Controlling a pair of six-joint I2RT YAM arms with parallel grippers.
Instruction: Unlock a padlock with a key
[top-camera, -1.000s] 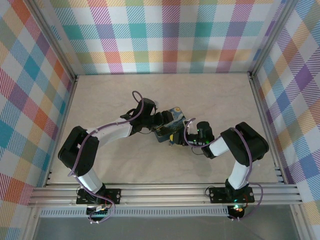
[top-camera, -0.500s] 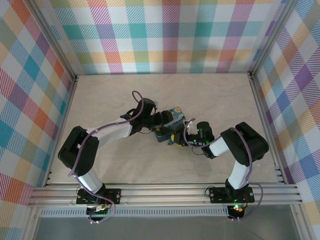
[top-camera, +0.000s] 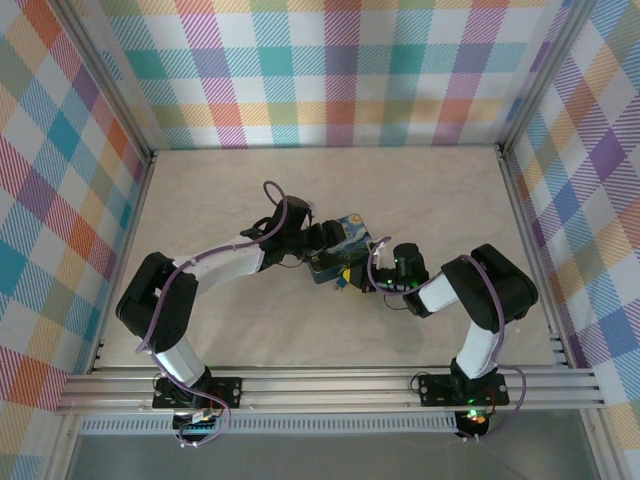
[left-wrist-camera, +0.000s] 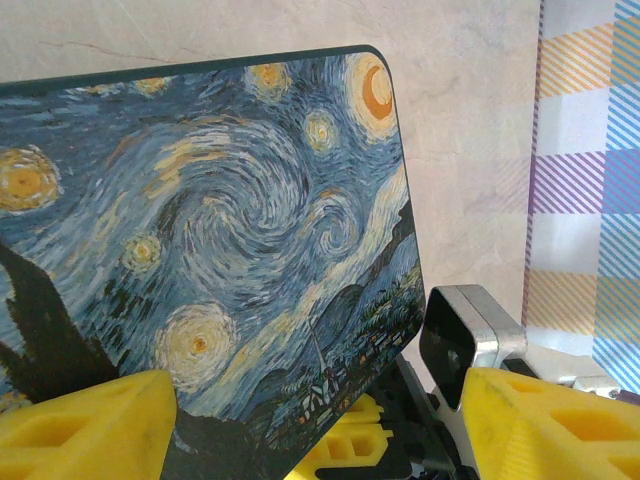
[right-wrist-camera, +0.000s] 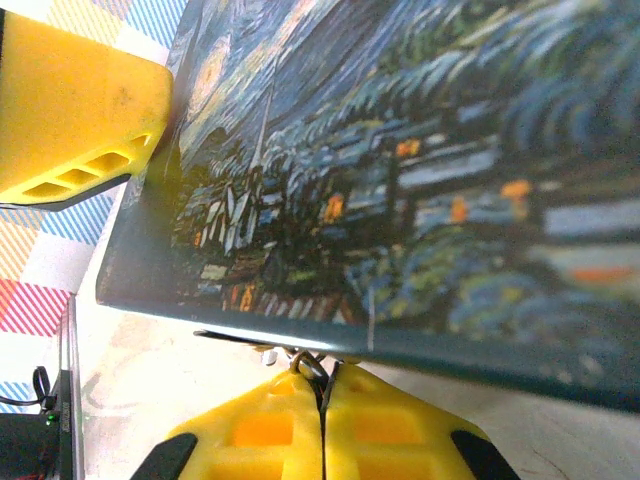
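The dark-blue starry tin (left-wrist-camera: 220, 230) lies below my left gripper's (left-wrist-camera: 320, 425) yellow fingers (left-wrist-camera: 85, 425), which stand wide apart. The left one is above the tin and the right one stands clear of its edge. At the tin's near rim (right-wrist-camera: 330, 335) my right gripper (right-wrist-camera: 322, 388) is shut. A thin dark metal piece with a small wire loop (right-wrist-camera: 310, 366), which I take for the key, is pinched between its tips. The padlock's blue body shows from above beside the rim. From above, both grippers (top-camera: 322, 240) (top-camera: 350, 280) meet at the tin (top-camera: 348, 238) in mid-table.
The tin's painted lid sits tilted over pale marble tabletop (top-camera: 420, 200). Checked walls (top-camera: 330, 70) close three sides, with aluminium posts (top-camera: 510, 190) at the corners. My right wrist's camera housing (left-wrist-camera: 465, 335) sits close beside the left gripper's right finger.
My right gripper's fingers have closed together at the tin's near rim. Both arms and the tin have stayed where they were.
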